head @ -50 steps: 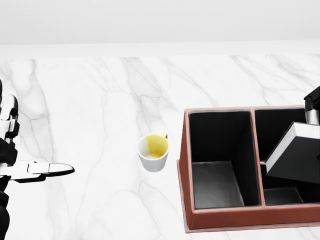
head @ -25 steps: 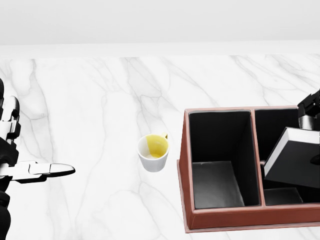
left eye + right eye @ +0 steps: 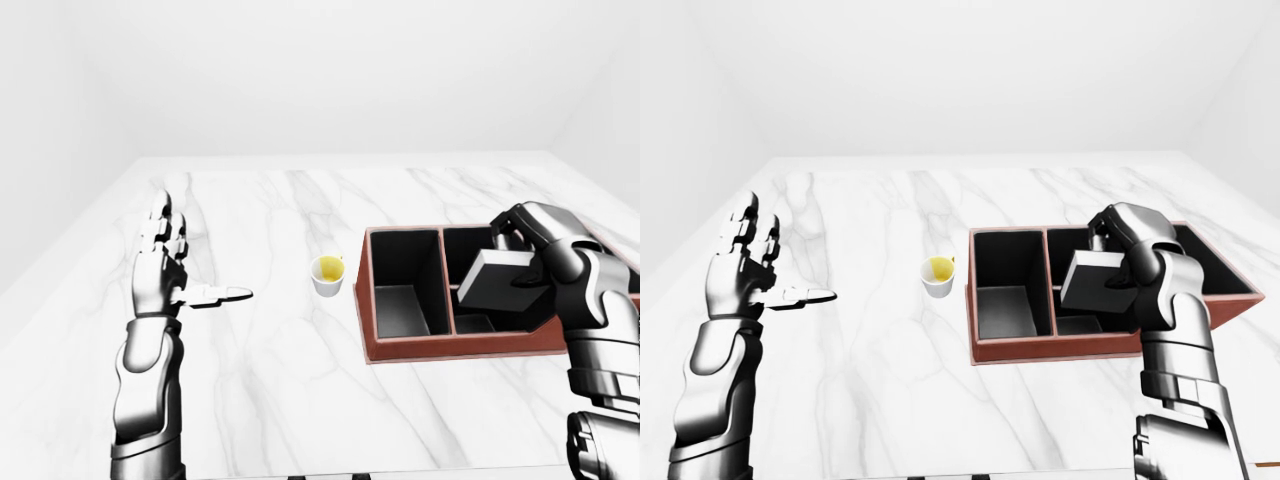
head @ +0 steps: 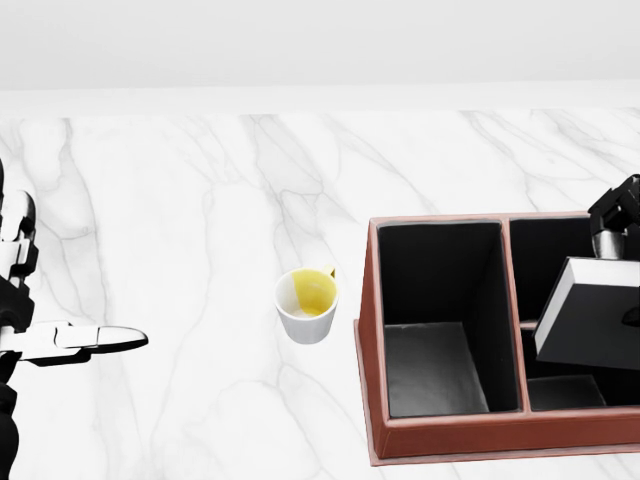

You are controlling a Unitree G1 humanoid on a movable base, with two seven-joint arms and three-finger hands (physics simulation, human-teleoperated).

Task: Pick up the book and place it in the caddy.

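Left-eye view shows the right robot hand point(image 3: 535, 240) at the right of the frame, its fingers clamped round the book point(image 3: 500, 283). The book is dark-covered with a pale page edge, and it hangs tilted, its upper edge under the curled fingers and the rest slanting down toward the lower left. It sits over the caddy point(image 3: 402, 346), above the compartments right of the tall divider; whether its lower corner touches the caddy floor cannot be told. In the head view the same book point(image 4: 592, 318) shows at the right edge of the frame, cut off by the border, with the dark fingers above its top corner.

The caddy is a reddish-brown box with black-lined compartments, standing on the white marble tabletop point(image 3: 270, 380) right of centre. Its large left compartment holds nothing visible.

Just left of the caddy, apart from it, stands a small white cup point(image 4: 307, 305) with a yellow inside.

The left robot hand point(image 3: 165, 262) is raised at the left of the frame, well apart from the cup and caddy, its fingers spread apart and upright, the thumb pointing toward the right. It holds nothing.
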